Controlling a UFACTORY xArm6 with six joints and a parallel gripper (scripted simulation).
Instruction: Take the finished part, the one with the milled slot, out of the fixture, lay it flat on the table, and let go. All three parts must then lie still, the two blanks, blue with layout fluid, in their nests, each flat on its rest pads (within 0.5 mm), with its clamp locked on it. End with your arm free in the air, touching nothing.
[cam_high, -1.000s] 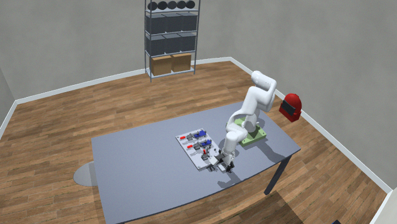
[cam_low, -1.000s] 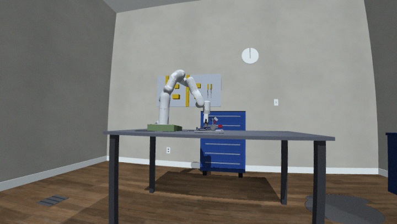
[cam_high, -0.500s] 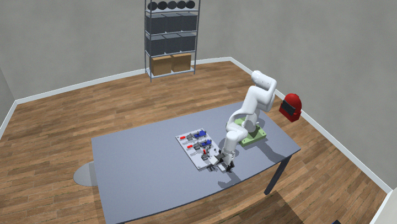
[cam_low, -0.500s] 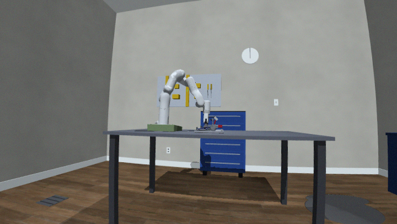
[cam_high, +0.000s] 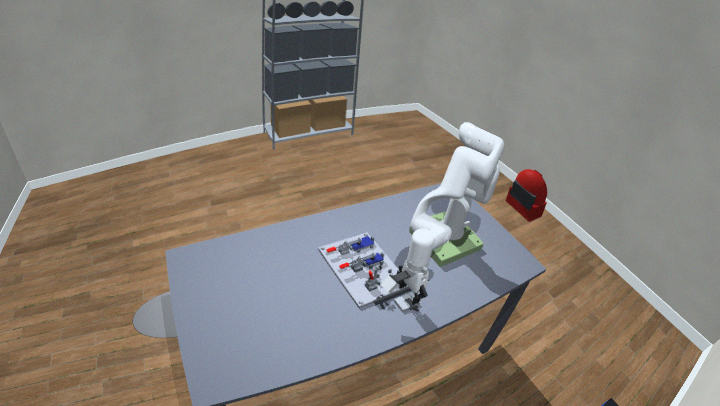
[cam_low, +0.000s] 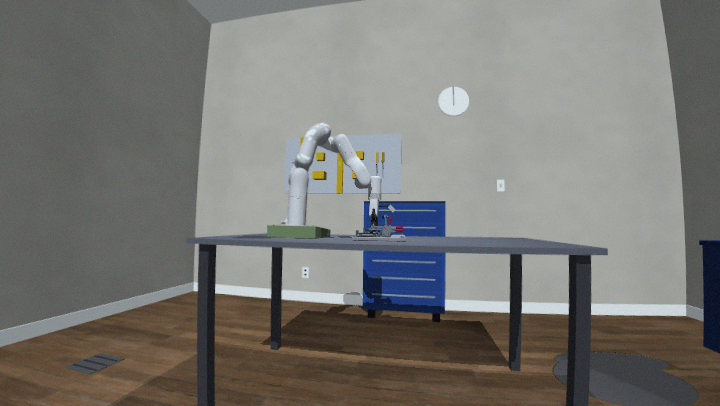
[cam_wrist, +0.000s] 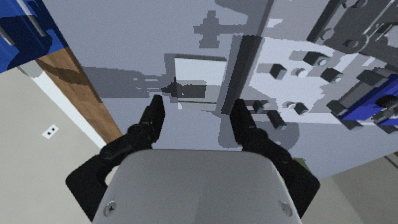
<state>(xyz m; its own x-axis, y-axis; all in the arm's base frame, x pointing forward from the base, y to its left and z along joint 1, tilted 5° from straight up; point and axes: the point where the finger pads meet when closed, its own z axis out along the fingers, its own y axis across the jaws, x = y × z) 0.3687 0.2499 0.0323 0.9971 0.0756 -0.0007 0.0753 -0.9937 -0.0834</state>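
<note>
The finished part (cam_wrist: 199, 73) (cam_high: 404, 303), a pale grey block with a dark slot, lies flat on the table (cam_high: 252, 302) (cam_low: 451, 242) just beside the fixture plate (cam_high: 333, 260) (cam_wrist: 295, 65). My gripper (cam_wrist: 198, 106) (cam_high: 417, 298) (cam_low: 373, 219) is open and empty, a little above the part, with its fingers clear of it. Two blue blanks (cam_high: 362, 243) (cam_high: 373, 260) sit in their nests, with red clamp handles (cam_high: 331, 249) (cam_high: 344, 264) lying flat. One blank shows in the wrist view (cam_wrist: 372, 107). A third red handle (cam_high: 372, 274) stands upright at the empty nest.
The arm's green base (cam_high: 461, 249) (cam_low: 297, 231) stands to the right of the fixture plate. A dark bar (cam_high: 390, 298) (cam_wrist: 240, 65) lies along the plate's near edge beside the part. The table's front edge is close to the part.
</note>
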